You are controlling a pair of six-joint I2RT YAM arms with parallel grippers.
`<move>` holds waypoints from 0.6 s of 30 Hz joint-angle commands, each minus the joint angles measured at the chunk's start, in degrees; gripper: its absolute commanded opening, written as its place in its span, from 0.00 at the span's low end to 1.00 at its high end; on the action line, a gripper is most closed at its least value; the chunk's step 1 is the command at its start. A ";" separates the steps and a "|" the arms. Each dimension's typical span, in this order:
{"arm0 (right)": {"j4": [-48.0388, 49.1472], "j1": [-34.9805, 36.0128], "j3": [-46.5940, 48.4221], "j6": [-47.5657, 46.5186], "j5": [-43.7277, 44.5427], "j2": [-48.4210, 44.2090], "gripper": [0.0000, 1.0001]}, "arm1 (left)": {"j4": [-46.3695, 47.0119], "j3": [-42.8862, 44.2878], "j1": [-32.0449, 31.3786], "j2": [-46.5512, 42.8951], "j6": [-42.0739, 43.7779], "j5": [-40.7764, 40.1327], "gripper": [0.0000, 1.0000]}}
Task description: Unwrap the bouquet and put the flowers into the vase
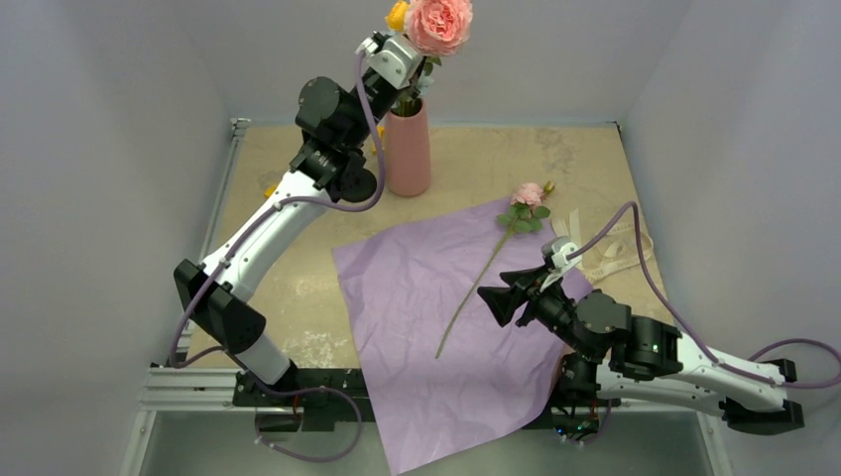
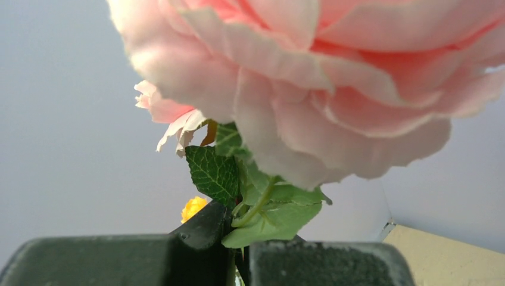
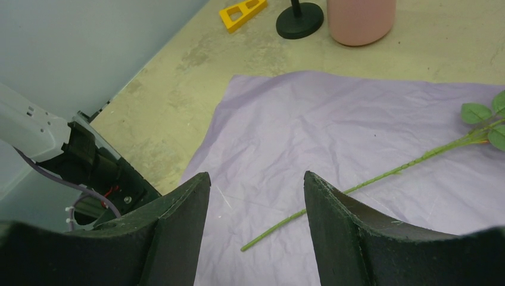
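Tabletop (image 1: pixel 476 164): loose rose (image 1: pixel 484 270) diagonal, bloom far-right; left claw (image 1: pixel 419 71) tight on upright rose (image 1: pixel 438 25); right claw (image 3: pixel 256 179) agape.

Softly, evenly lit from above — no glare, only faint shadows on the table (image 1: pixel 476 159). Crisp overhead. Slightly soft on the pink rose (image 2: pixel 309 77) filling the left wrist view; soft and dark on the fingers (image 3: pixel 172 238) low in the right wrist view.

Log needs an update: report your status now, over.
Left claw shut on big pink rose stem, at vase mouth. Right claw open above lilac wrap. Small rose lies, stem on wrap. Nothing blocks it.
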 commanded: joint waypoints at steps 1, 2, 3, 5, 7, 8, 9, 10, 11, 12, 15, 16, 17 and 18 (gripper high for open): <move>1.53 0.30 -0.27 0.77 0.59 -0.91 0.63 | 2.16 0.52 0.98 1.14 -0.65 -0.56 0.00; 1.46 0.30 -0.26 0.62 0.67 -1.00 0.63 | 2.16 0.01 1.06 1.36 -0.67 -0.68 0.00; 1.38 0.31 -0.22 0.59 0.76 -1.00 0.63 | 2.05 -0.36 1.09 1.60 -0.52 -0.78 0.00; 1.19 0.35 -0.12 0.48 0.87 -1.00 0.63 | 2.01 -1.31 1.10 2.00 -0.45 -0.92 0.00; 1.04 0.30 -0.09 0.47 1.00 -1.00 0.63 | 2.04 -2.28 1.08 2.23 -0.36 -1.23 0.00; 0.97 0.33 -0.13 0.47 1.03 -1.07 0.63 | 2.00 -2.73 1.11 2.40 -0.32 -1.38 0.00; 0.92 0.31 -0.17 0.49 1.04 -1.09 0.63 | 1.87 -3.22 1.08 2.62 -0.17 -1.44 0.00; 0.92 0.34 -0.17 0.47 1.14 -1.17 0.63 | 1.74 -3.60 1.09 2.75 -0.07 -1.44 0.00; 0.84 0.35 -0.17 0.44 1.13 -1.18 0.63 | 1.61 -3.99 1.08 2.97 0.01 -1.54 0.00; 0.83 0.32 -0.17 0.55 1.13 -1.25 0.63 | 1.50 -4.60 1.08 3.22 0.22 -1.65 0.00; 0.83 0.31 -0.26 0.67 1.13 -1.42 0.63 | 1.47 -6.10 1.12 3.81 0.68 -2.43 0.00; 0.79 0.31 -0.22 0.66 1.13 -1.39 0.63 | 1.47 -6.53 1.15 4.02 0.74 -2.77 0.00; 0.75 0.30 -0.26 0.71 1.13 -1.38 0.63 | 1.41 -6.96 1.23 4.20 0.84 -2.97 0.00; 0.74 0.34 -0.22 0.71 1.07 -1.35 0.63 | 1.46 -7.25 1.31 4.46 0.89 -3.29 0.00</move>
